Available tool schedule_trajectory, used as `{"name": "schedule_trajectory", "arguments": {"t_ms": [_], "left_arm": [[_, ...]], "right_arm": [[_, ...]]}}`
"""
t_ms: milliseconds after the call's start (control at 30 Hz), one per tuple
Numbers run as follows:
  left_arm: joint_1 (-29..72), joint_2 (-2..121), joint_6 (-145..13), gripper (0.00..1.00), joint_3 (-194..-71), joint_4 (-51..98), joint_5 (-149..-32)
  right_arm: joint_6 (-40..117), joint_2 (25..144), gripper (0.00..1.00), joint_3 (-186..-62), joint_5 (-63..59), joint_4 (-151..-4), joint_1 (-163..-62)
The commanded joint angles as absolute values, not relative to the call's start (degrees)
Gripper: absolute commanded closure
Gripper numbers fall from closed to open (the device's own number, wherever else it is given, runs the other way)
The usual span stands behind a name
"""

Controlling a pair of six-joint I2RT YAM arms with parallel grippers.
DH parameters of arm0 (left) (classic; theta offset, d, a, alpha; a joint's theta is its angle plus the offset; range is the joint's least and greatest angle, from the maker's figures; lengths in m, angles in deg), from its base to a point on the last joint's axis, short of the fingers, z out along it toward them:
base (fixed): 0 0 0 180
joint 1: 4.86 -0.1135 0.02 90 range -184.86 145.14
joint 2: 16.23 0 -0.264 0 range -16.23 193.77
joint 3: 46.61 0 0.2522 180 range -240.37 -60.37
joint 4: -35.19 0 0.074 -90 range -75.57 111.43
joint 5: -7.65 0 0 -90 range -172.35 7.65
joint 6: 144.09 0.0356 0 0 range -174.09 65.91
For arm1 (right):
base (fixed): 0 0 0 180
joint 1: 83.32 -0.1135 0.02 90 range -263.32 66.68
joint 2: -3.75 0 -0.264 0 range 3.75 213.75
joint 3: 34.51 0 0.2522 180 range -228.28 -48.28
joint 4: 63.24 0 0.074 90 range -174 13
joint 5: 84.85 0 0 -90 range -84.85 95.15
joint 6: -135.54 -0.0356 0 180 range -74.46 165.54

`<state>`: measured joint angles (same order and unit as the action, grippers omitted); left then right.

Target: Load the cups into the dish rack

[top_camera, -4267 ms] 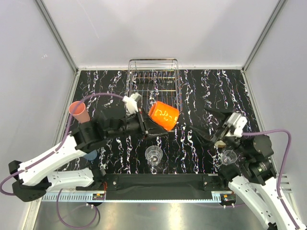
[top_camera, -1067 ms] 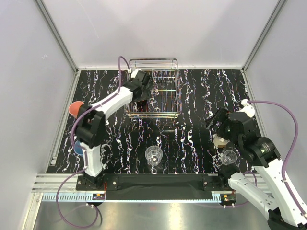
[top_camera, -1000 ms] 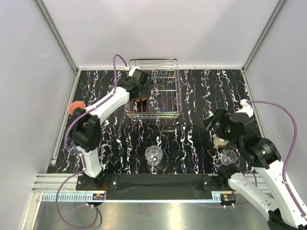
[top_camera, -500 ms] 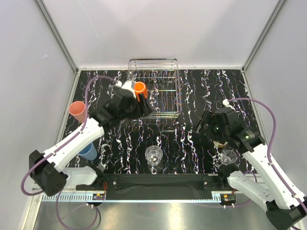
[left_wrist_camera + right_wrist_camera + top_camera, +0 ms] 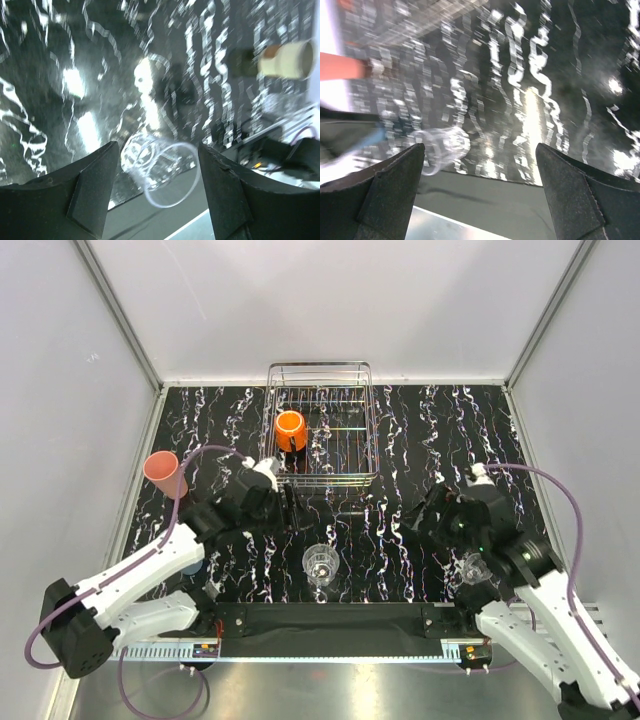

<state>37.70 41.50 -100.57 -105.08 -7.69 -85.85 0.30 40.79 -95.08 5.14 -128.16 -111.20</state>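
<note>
Whereas left gripper (image 5: 157,146) earlier held orange mug (image 5: 290,430), it and right gripper (image 5: 480,147) gape empty; mug in dish rack (image 5: 372,430).

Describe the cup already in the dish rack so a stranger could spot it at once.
Find the silver wire dish rack at the far middle of the black marbled table. Near its left side sits the orange mug. It is the only cup in the rack and the only bright orange one.
</note>
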Motion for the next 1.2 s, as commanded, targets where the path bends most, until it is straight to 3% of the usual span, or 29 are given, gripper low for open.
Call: {"name": "schedule_trajectory", "arguments": {"t_ms": [0, 100, 400, 667, 1067, 1100, 1167], "left_arm": [[39.5, 41.2, -101.8, 0.31, -102.6, -5.2, -86.0], [40.6, 42.0, -102.3, 0.32, -100.5, -4.6, -85.2], [44.1, 45.7, -104.5, 0.4, -97.0, -0.3, -85.0], [44.9, 48.2, -104.6, 0.66, -95.5, 1.2, -84.8], [45.2, 49.2, -103.6, 0.91, -94.9, 2.4, -86.1], [45.2, 49.2, -103.5, 1.0, -95.0, 2.2, -86.0], [45.2, 48.0, -103.5, 1.0, -95.3, 1.8, -86.1]], "right_arm": [[-1.8, 33.2, 0.0, -94.6, 4.6, -123.8, -111.5], [-2.5, 30.5, 0.0, -95.0, 8.1, -127.4, -111.5], [1.2, 39.3, 0.0, -94.1, 0.1, -126.6, -111.5], [1.9, 38.0, 0.0, -91.9, -4.3, -122.4, -111.5], [2.5, 40.8, 0.0, -89.7, -8.8, -118.0, -111.5], [2.5, 40.9, 0.0, -89.5, -9.0, -117.4, -111.5], [3.0, 41.0, 0.0, -88.9, -10.9, -116.4, -111.5]]}}
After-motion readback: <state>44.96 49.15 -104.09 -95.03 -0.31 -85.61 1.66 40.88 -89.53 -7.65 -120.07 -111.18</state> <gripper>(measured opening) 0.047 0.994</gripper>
